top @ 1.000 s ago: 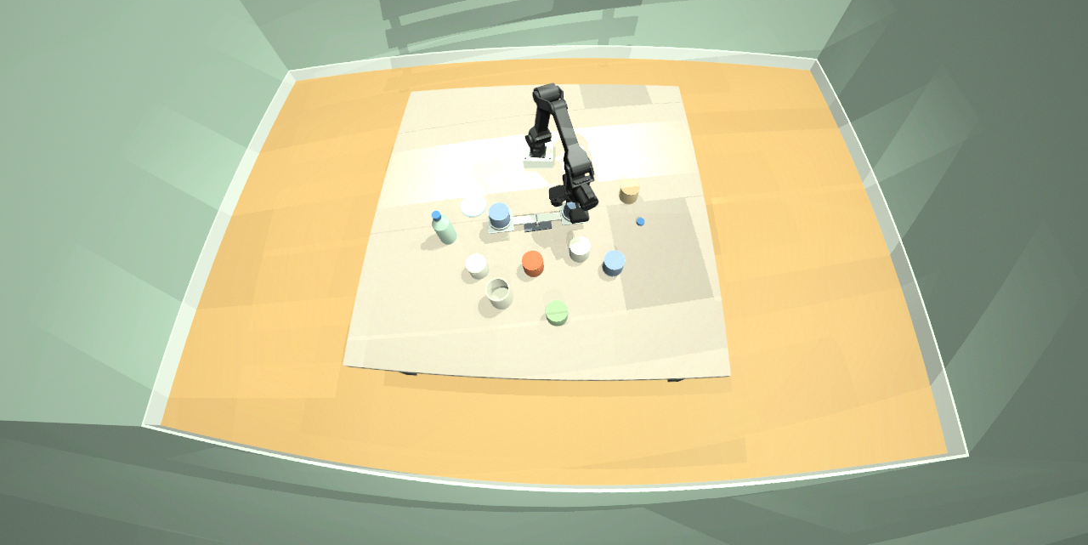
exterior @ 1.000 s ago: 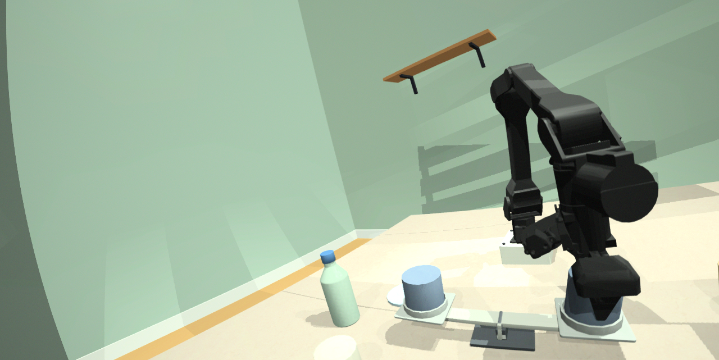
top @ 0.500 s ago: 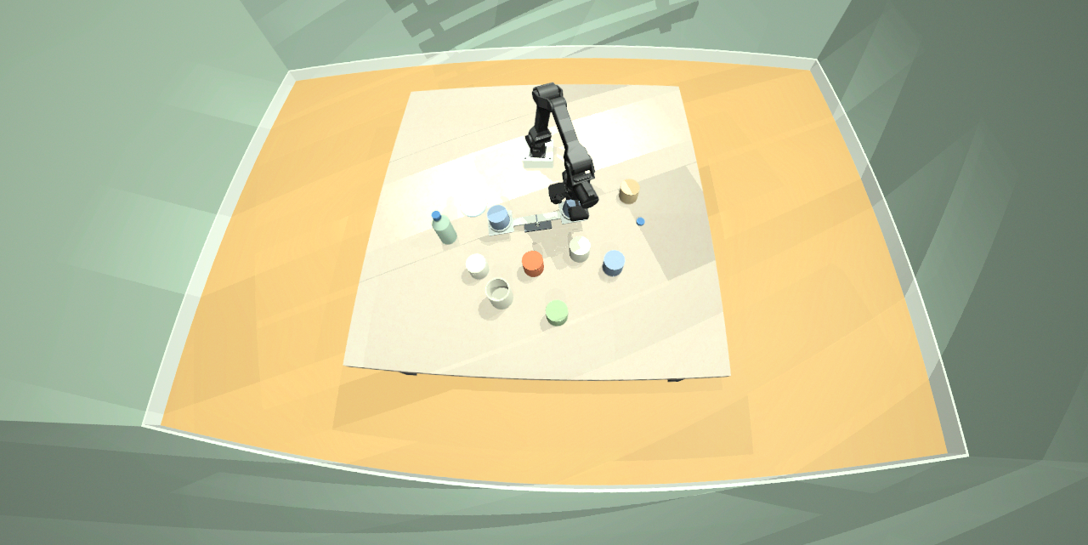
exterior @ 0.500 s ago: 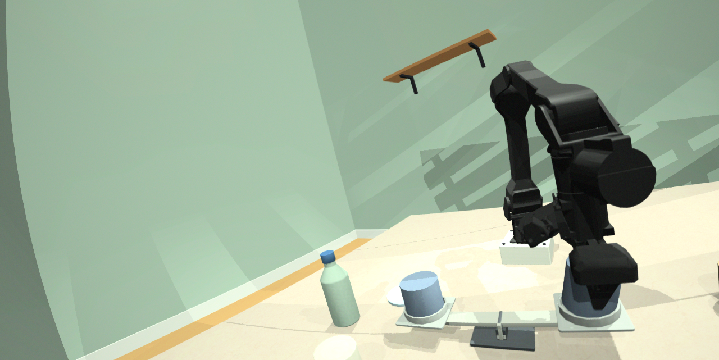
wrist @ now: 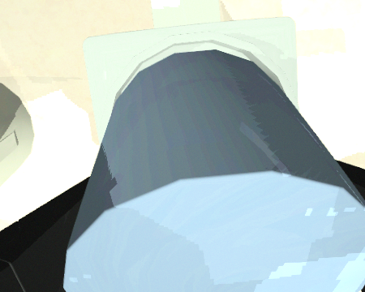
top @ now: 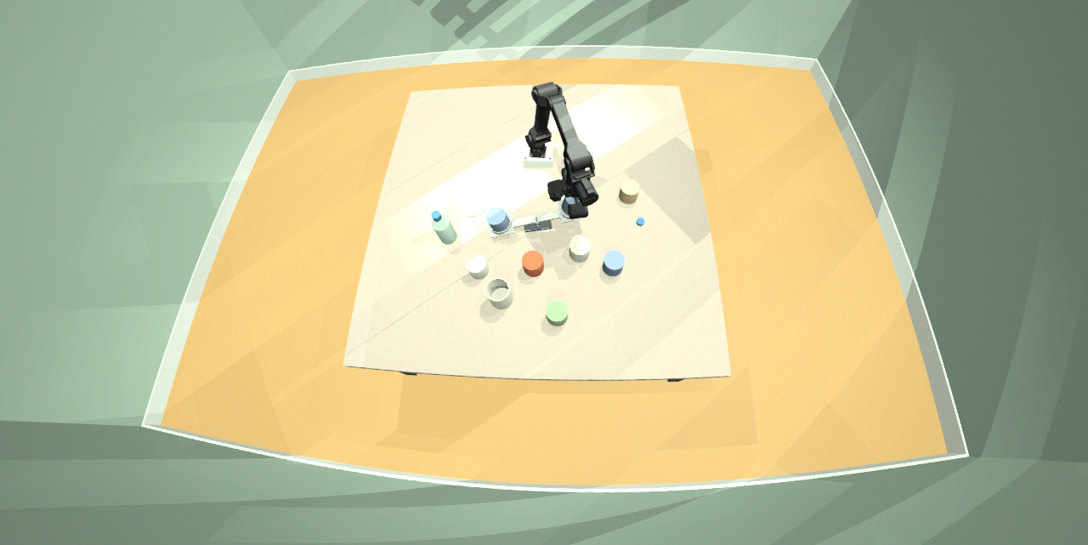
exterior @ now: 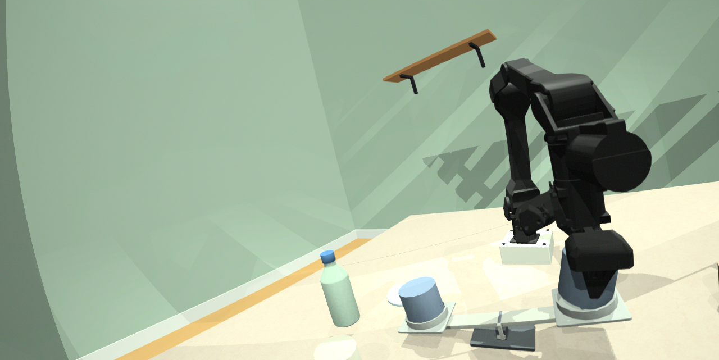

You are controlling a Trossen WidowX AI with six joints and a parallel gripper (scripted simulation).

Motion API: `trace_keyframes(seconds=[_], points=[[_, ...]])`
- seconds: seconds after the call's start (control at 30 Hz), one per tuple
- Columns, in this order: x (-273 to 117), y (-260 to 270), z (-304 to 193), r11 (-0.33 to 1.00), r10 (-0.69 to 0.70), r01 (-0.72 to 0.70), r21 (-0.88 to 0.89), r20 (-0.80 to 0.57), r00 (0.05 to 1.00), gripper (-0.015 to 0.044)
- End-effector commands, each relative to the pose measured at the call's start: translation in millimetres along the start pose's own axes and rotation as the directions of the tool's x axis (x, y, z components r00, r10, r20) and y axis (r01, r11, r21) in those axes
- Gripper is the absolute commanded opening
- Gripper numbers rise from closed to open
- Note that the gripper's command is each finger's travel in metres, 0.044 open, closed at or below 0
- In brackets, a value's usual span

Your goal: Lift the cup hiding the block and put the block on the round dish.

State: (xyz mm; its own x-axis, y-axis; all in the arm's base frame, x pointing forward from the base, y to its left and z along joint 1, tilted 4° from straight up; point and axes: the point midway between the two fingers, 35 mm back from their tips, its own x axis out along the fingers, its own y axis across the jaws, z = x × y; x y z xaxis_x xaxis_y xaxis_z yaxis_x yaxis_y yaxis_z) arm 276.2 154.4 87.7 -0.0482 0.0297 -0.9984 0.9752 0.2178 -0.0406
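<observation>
My gripper (top: 569,202) (exterior: 589,277) (wrist: 205,177) is shut on the right blue cup (exterior: 569,282) (wrist: 191,122), one finger on each side. The cup is upside down, its lower rim at the ring of its plate; I cannot tell whether it is clear of the plate. The balance (top: 523,223) (exterior: 527,315) (wrist: 97,61) tips down to the left in the exterior view. The left blue cup (top: 498,219) (exterior: 423,303) stands on the other end, leaning with its plate. The round dish (top: 473,207) (exterior: 393,297) lies behind the left cup with nothing seen on it. No block is visible.
A green bottle (top: 444,230) (exterior: 340,295) stands left of the balance. In front are a red cylinder (top: 532,263), a white one (top: 580,247), a blue one (top: 613,263), a green one (top: 556,312) and a hollow grey cup (top: 499,295). A tan cylinder (top: 629,191) stands right.
</observation>
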Motion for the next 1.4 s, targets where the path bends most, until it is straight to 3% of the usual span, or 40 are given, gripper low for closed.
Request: trace_keyframes(seconds=[0.0, 1.37], points=[[-10, 4, -5, 1.000, 0.025, -0.025, -0.011, -0.021, 0.999, 0.0000], [-63, -2, -3, 1.000, 0.024, -0.024, -0.011, -0.020, 0.999, 0.0000]])
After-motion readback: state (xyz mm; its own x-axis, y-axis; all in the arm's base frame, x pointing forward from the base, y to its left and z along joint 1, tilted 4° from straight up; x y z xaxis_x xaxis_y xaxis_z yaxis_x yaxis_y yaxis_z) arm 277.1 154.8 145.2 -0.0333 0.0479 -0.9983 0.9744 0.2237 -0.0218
